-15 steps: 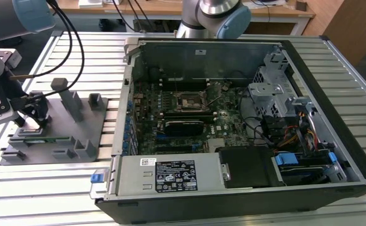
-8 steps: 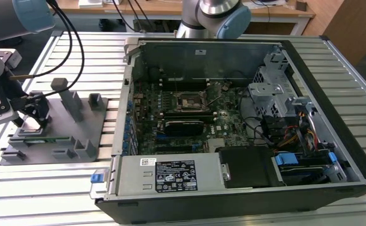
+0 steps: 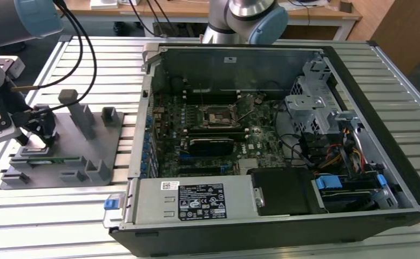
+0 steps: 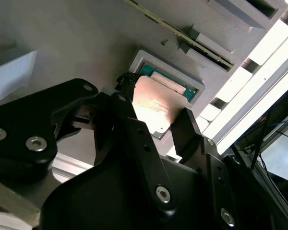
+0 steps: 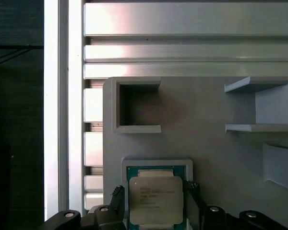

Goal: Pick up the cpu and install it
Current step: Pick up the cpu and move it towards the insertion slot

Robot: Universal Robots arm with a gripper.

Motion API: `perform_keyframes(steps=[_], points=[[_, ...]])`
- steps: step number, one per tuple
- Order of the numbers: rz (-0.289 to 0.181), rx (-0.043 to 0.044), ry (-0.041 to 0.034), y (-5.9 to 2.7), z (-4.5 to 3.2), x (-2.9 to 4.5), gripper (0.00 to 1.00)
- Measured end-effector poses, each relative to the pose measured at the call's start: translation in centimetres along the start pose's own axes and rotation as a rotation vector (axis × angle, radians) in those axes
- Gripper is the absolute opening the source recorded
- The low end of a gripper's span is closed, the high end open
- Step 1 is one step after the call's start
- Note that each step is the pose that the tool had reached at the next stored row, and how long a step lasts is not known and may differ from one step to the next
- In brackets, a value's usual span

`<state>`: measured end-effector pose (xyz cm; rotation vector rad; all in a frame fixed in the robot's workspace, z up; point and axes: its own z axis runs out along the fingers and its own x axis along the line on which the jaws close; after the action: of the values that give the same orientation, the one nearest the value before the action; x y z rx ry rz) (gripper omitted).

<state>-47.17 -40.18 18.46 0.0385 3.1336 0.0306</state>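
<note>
At the exterior view's left the end effector (image 3: 39, 132) hung over the tray (image 3: 73, 148), with the cpu (image 5: 156, 201) straight beneath it in its pocket. Its fingers (image 5: 118, 192) stood apart, straddling the chip. The socket (image 3: 217, 115) lay well off to the exterior view's right.

The pocket rim (image 5: 157, 163) hems the cpu (image 5: 156, 200) closely; the gripper (image 5: 155, 190) flanks two of its sides, fingers apart. Beyond the cpu, tray (image 5: 206, 148) blocks (image 5: 137, 128) rise; bare tray lies between.
</note>
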Motion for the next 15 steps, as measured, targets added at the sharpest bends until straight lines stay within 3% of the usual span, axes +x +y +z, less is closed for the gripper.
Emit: perform_keyframes(steps=[3, 15], points=[[0.000, -0.0005, 0.0001, 0.00, -0.02, 0.00, 0.54], [0.000, -0.0003, -0.0003, 0.02, -0.59, -0.01, 0.54]])
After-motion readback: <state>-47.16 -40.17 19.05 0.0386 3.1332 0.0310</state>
